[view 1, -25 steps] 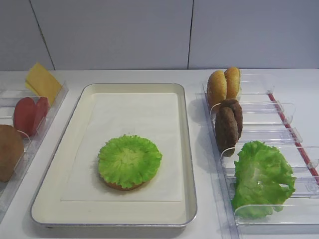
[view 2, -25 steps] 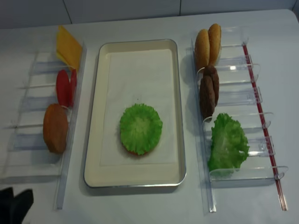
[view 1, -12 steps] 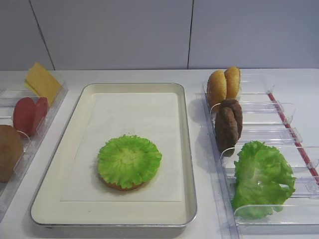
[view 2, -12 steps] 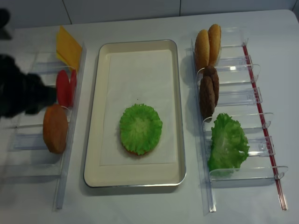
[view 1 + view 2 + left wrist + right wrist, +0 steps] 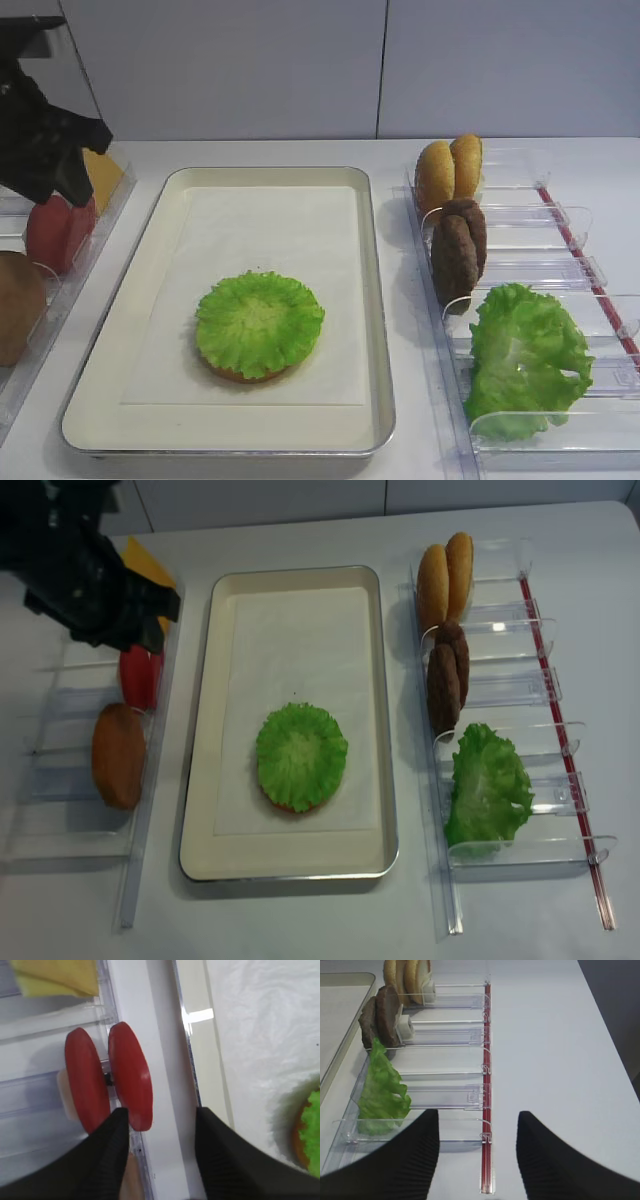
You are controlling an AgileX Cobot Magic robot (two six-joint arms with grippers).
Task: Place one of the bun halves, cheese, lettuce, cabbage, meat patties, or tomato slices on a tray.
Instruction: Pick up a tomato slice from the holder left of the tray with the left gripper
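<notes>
We see the large cream-coloured metal tray (image 5: 372, 300) with its white paper liner holding a round ruffled green lettuce leaf (image 5: 260, 322) atop a golden bun half, flanked by clear plastic bins (image 5: 510, 695): golden-brown bun halves (image 5: 448, 172), dark brown meat patties (image 5: 458, 250) and a loose green lettuce leaf (image 5: 525, 355) to the right, a pale-yellow cheese slice (image 5: 55, 977) to the left. Our black left gripper (image 5: 161, 1152), jaws part open, hovers over the two flat red tomato slices (image 5: 107, 1080) standing on edge in the left bin, the nearer slice just beside one fingertip. Our right gripper (image 5: 477, 1155) hangs spread and empty near the right-hand bins.
</notes>
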